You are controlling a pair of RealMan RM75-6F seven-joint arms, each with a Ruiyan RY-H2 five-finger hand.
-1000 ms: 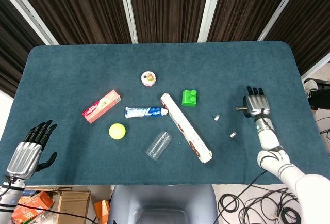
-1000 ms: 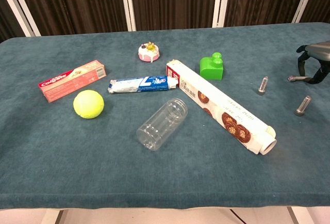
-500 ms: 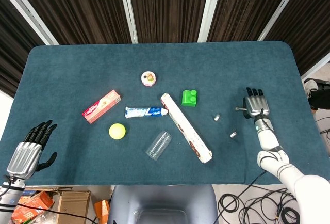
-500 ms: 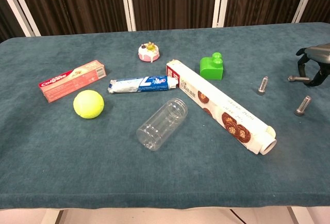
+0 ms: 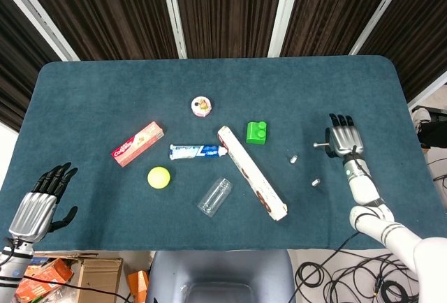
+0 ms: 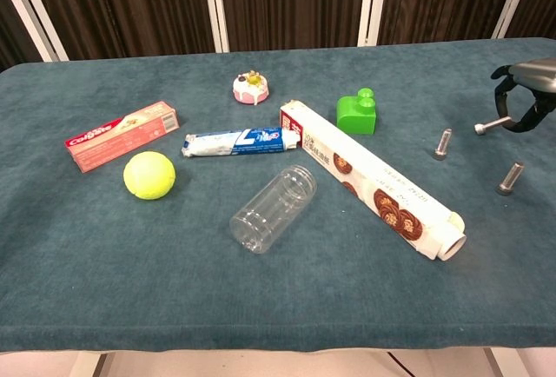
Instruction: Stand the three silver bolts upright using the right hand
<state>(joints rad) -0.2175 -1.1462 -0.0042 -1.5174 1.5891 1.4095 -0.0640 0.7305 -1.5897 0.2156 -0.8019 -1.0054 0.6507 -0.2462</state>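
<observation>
Two silver bolts stand upright on the blue cloth: one [image 6: 443, 143] [image 5: 294, 157] right of the green block, the other [image 6: 511, 177] [image 5: 316, 182] nearer the front edge. A third silver bolt [image 6: 488, 125] [image 5: 320, 144] lies horizontal in the air, its head pointing left, pinched by my right hand [image 6: 526, 99] [image 5: 343, 139]. That hand hovers above the cloth, right of and behind the two standing bolts. My left hand [image 5: 42, 202] hangs open off the table's front left corner and holds nothing.
A long patterned box [image 6: 373, 179] runs diagonally across the middle, with a clear jar [image 6: 273, 208] lying in front of it. A green block [image 6: 357, 113] sits behind the long box; a toothpaste tube [image 6: 240, 142], red box [image 6: 122, 135], yellow ball [image 6: 148, 175] and small cake toy [image 6: 250, 87] sit further left.
My right hand has risen a little and shifted left and away from me with the bolt in it. The two standing bolts and my left hand have stayed put.
</observation>
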